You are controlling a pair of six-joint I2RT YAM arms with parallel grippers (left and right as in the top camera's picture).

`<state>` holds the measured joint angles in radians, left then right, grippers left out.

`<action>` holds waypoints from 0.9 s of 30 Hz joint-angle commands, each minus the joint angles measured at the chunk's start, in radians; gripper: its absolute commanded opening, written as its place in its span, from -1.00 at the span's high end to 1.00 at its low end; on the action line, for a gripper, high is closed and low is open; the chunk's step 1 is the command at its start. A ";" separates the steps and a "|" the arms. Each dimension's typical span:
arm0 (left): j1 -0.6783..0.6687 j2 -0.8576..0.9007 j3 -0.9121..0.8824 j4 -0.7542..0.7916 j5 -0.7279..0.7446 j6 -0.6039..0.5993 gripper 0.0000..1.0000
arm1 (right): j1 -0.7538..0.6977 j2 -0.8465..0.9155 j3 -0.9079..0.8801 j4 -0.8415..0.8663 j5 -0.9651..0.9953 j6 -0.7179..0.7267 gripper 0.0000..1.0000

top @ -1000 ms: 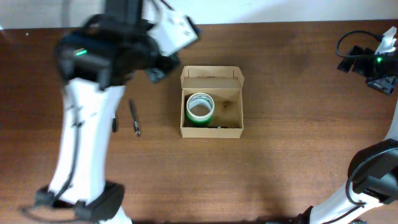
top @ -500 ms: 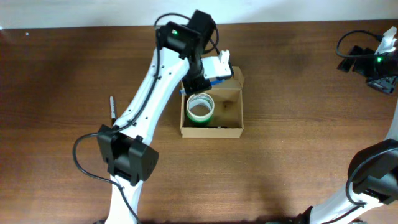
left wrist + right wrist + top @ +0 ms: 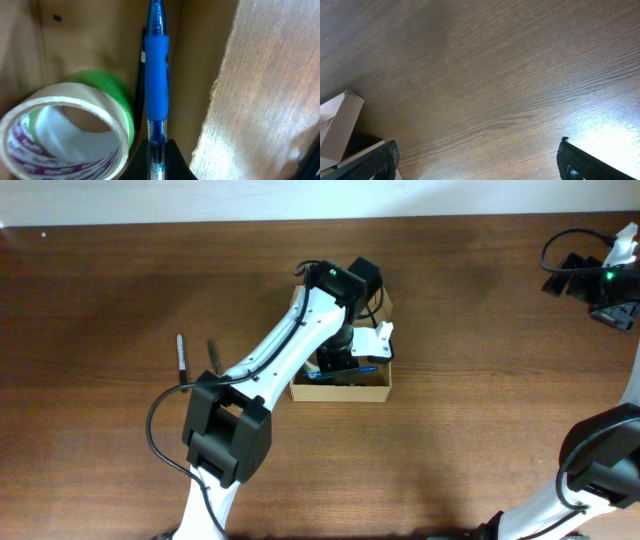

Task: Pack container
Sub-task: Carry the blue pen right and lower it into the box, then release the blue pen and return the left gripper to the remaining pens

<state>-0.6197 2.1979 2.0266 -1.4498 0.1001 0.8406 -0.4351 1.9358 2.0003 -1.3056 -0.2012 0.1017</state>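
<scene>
The tan cardboard container (image 3: 340, 392) stands open at the table's middle. My left gripper (image 3: 352, 360) is just above it, shut on a blue pen (image 3: 156, 75) that points along the container's inner wall (image 3: 260, 100); the pen also shows in the overhead view (image 3: 366, 367). A tape roll with a green edge (image 3: 70, 130) lies in the container just left of the pen. A thin black pen (image 3: 142, 60) lies on the container's floor, below the blue one. My right gripper (image 3: 480, 165) is open and empty, far off at the table's back right corner (image 3: 600, 280).
Two dark pens (image 3: 180, 350) (image 3: 212, 352) lie on the brown table left of the container. A white box corner (image 3: 335, 125) shows at the left of the right wrist view. Cables run by the right arm's base.
My left arm has swung from the container's back edge down to just above the container, carrying the blue pen beside the tape roll. The right arm has not moved.
</scene>
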 commanded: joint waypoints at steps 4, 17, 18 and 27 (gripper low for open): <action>0.001 -0.003 -0.036 0.023 0.020 -0.016 0.97 | 0.003 0.003 -0.003 0.000 -0.005 0.001 -0.98; 0.001 -0.010 -0.042 0.036 0.000 -0.064 0.15 | 0.003 0.003 -0.003 0.000 -0.005 0.001 -0.98; 0.001 -0.018 -0.042 0.038 -0.025 -0.084 0.15 | 0.003 0.003 -0.003 0.000 -0.005 0.001 -0.98; 0.155 -0.408 -0.050 0.134 -0.299 -0.380 -0.04 | 0.003 0.003 -0.003 0.000 -0.005 0.001 -0.98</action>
<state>-0.5850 2.0399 1.9659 -1.3430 -0.0906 0.6243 -0.4351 1.9358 2.0003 -1.3060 -0.2012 0.1017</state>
